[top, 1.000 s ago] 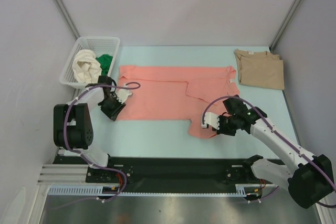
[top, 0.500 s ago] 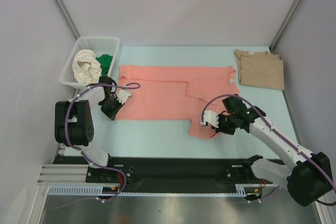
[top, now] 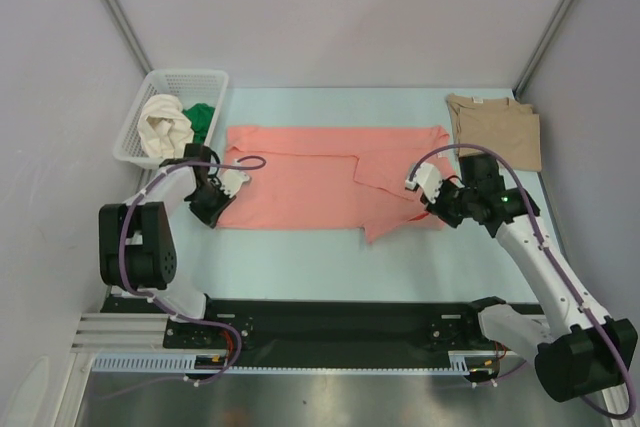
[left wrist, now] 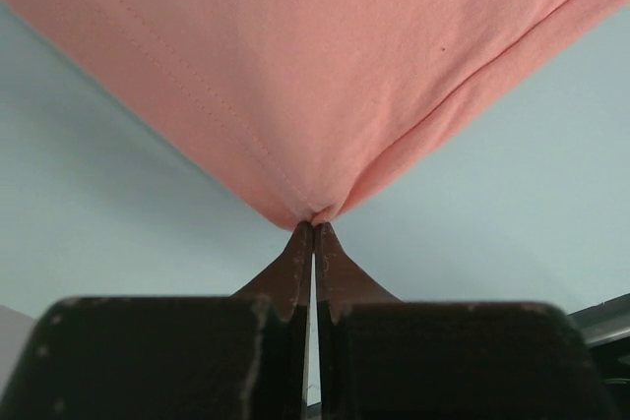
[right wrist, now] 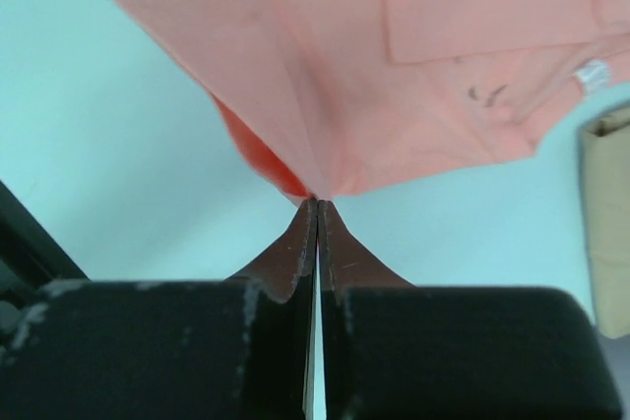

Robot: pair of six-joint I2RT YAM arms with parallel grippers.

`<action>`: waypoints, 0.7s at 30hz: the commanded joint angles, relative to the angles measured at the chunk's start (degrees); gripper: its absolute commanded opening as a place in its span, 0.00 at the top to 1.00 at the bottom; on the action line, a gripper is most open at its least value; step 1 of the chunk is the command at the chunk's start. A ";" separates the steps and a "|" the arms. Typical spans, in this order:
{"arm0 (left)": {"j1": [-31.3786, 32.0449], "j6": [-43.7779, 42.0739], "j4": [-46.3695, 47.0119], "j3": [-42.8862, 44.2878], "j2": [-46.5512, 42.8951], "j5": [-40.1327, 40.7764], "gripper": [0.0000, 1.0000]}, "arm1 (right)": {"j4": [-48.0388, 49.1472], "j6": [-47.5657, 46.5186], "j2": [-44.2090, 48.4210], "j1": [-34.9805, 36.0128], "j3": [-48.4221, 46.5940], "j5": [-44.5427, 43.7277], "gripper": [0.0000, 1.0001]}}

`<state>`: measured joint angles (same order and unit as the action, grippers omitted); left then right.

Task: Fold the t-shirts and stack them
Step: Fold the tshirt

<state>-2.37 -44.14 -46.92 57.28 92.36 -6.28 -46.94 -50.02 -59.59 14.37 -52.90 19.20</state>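
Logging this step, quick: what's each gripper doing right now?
Left gripper: closed, pinching the near-left corner of the salmon-pink t-shirt.
Right gripper: closed, pinching the same shirt at its right side.

Pale grey walls [top: 330, 7] on three sides, metal corner posts [top: 117, 7]. Light blue-green table [top: 300, 257], evenly lit, pretty soft shadows. White lattice basket [top: 200, 77] parked far left.

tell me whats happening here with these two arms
Both arms are working on the salmon-pink t-shirt spread on the table. The left gripper is shut on its near left corner, and the right gripper is shut on cloth at its near right side. A folded tan t-shirt lies far right. A cream-white t-shirt and a green t-shirt sit in the basket.
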 commanded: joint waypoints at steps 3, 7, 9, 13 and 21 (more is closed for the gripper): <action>-0.35 -2.18 -2.83 2.75 -4.29 -1.19 1.00 | -0.17 4.14 3.17 -1.10 -5.18 0.67 1.00; -0.35 -2.18 -3.79 4.77 -4.90 -1.89 1.00 | 0.18 5.54 3.87 -1.63 -6.77 0.22 1.00; -0.35 -2.18 -4.50 6.00 -4.82 -2.24 1.00 | 0.35 6.07 3.70 -2.32 -8.44 0.22 1.00; -0.35 -2.09 -4.41 7.41 -4.20 -2.77 0.99 | 1.58 6.86 2.56 -3.03 -10.37 0.31 1.00; -0.27 0.37 -4.59 14.61 0.80 -3.38 0.99 | 7.12 7.66 -1.66 -4.09 -12.13 0.75 1.00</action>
<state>-2.39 -44.45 -51.59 67.61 91.61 -7.81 -43.90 -43.42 -59.70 10.74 -62.59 19.42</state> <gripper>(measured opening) 0.009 0.009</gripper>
